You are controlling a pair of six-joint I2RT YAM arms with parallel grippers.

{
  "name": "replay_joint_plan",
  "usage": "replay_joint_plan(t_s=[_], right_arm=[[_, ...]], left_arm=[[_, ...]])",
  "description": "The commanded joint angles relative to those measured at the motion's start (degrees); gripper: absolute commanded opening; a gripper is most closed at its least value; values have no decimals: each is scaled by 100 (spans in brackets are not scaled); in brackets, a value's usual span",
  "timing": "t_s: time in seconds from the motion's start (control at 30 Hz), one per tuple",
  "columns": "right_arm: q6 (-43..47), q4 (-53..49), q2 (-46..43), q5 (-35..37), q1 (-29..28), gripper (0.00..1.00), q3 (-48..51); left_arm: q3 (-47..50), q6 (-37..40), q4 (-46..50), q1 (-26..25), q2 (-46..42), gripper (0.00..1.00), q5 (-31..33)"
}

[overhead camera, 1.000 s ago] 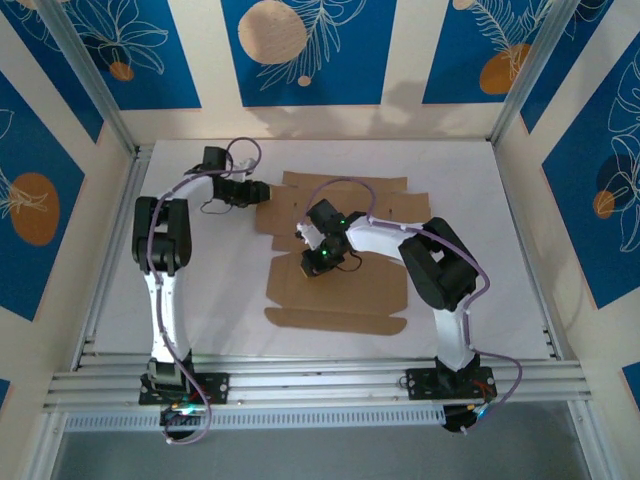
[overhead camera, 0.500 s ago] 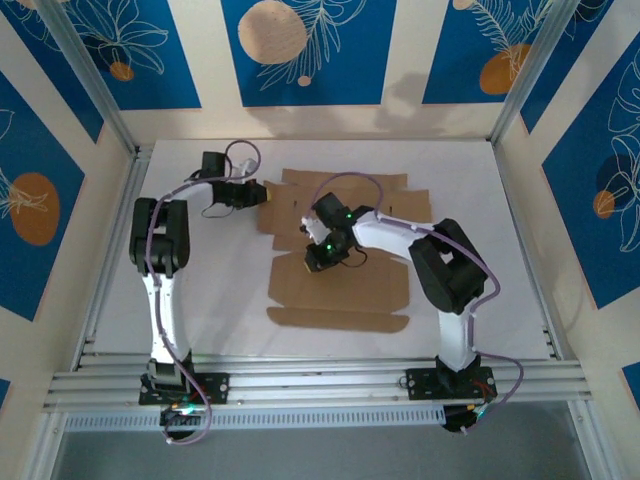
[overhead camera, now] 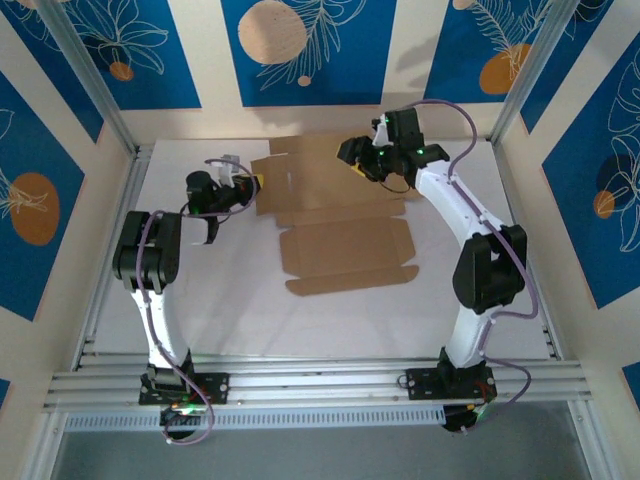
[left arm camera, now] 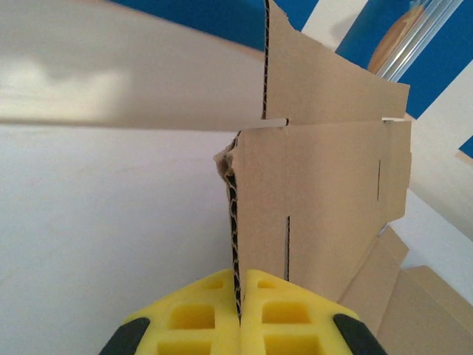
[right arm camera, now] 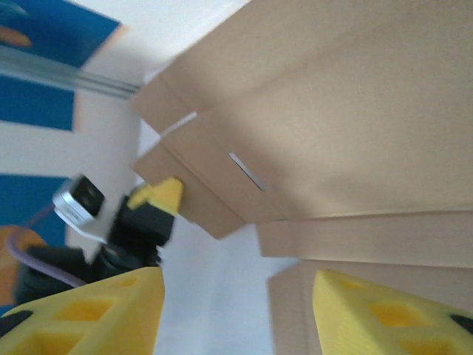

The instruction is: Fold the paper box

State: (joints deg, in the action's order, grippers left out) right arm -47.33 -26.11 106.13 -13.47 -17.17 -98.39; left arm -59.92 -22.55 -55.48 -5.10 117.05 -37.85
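The paper box (overhead camera: pixel 345 250) is a brown die-cut cardboard sheet lying on the white table, its far panel raised off the surface. My left gripper (overhead camera: pixel 252 184) is at the sheet's left edge. In the left wrist view that gripper (left arm camera: pixel 242 279) is shut on the corrugated edge of the box (left arm camera: pixel 325 192), which stands upright between the yellow fingers (left arm camera: pixel 199 318). My right gripper (overhead camera: pixel 358 165) hovers over the far right part of the box. Its wrist view shows it (right arm camera: pixel 236 296) open, with the box (right arm camera: pixel 332 126) ahead and nothing between the fingers.
The white table (overhead camera: pixel 200 300) is fenced by aluminium rails, one along the near edge (overhead camera: pixel 320 380), and by walls with blue panels. The left gripper (right arm camera: pixel 148 211) appears in the right wrist view at the box's corner flap.
The right gripper has opened, let go of the box's middle and swung to the far right. The left gripper shut on the left edge, and the sheet shifted towards the back.
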Motion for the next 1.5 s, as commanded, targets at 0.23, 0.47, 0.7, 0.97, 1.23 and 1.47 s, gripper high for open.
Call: replay_joint_plan(t_s=[0.23, 0.47, 0.7, 0.97, 1.23, 1.47], right_arm=[[-1873, -2111, 1390, 846, -120, 87, -2656], [-3226, -1681, 1562, 263, 93, 89, -2421], [-3898, -1476, 1759, 78, 245, 89, -2513], [-613, -2846, 2186, 1241, -234, 88, -4625], [1984, -3356, 2441, 2924, -1435, 99, -5414], [3140, -2641, 2703, 4184, -2108, 99, -5592]], left_arm=[[355, 892, -591, -32, -587, 0, -365], [532, 1330, -467, -159, -803, 0, -346], [675, 1625, -383, -203, -963, 0, -336], [701, 1640, -309, -228, -1101, 0, -242], [640, 1477, -428, -272, -1092, 0, -232], [723, 1601, -360, -395, -1182, 0, -224]])
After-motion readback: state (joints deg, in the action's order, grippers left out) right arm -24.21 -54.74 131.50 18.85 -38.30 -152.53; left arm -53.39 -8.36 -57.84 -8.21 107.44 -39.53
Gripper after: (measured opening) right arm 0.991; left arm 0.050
